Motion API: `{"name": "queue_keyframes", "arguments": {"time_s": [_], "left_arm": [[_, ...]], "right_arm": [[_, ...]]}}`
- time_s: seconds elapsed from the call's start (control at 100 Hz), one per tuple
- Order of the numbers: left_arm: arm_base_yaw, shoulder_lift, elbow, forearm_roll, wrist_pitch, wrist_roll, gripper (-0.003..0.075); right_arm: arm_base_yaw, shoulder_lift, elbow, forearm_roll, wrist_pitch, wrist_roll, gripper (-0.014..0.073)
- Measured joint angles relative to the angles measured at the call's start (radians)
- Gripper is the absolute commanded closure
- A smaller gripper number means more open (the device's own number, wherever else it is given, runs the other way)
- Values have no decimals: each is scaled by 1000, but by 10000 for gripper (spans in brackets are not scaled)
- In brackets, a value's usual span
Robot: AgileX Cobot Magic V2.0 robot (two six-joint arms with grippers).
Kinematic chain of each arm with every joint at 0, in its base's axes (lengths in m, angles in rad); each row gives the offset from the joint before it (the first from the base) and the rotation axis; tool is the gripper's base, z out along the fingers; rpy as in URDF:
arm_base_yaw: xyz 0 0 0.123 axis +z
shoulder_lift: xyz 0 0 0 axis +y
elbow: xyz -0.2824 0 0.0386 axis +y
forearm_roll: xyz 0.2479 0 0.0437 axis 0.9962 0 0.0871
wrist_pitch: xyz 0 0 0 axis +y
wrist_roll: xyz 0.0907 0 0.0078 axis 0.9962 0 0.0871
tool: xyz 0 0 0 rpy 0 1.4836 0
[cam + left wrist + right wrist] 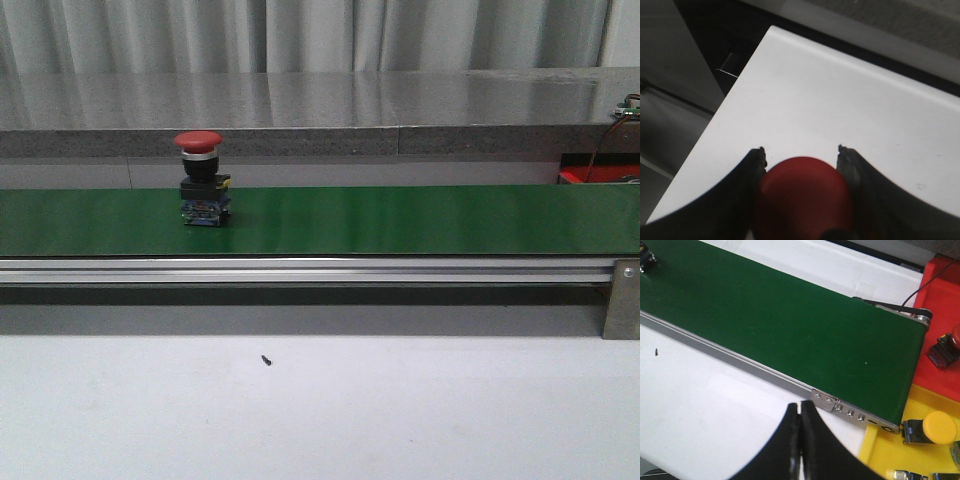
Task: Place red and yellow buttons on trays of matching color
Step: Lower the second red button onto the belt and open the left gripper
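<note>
While left hand (801,155) pinches red button (802,197), right hand (800,410) pressed together above table.

A button (203,178) stands on the belt (400,220) at nine o'clock; the table (320,410) lies before it, a ledge (320,100) behind.

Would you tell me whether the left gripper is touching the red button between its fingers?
Touching. The left wrist view shows the red button wedged between the left gripper, both fingers pressed against its sides.
</note>
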Motion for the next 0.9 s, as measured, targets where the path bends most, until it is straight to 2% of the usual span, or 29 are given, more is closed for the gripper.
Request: {"name": "queue_keyframes", "arguments": {"time_s": [0.2, 0.49, 0.9], "left_arm": [[-29, -158, 70, -42, 73, 1, 647], [-147, -371, 336, -58, 82, 50, 649], [-306, -397, 523, -73, -45, 54, 648]], "right_arm": [[0, 0, 0, 0, 7, 0, 688], [0, 0, 0, 0, 29, 0, 688], [0, 0, 0, 0, 38, 0, 688]]}}
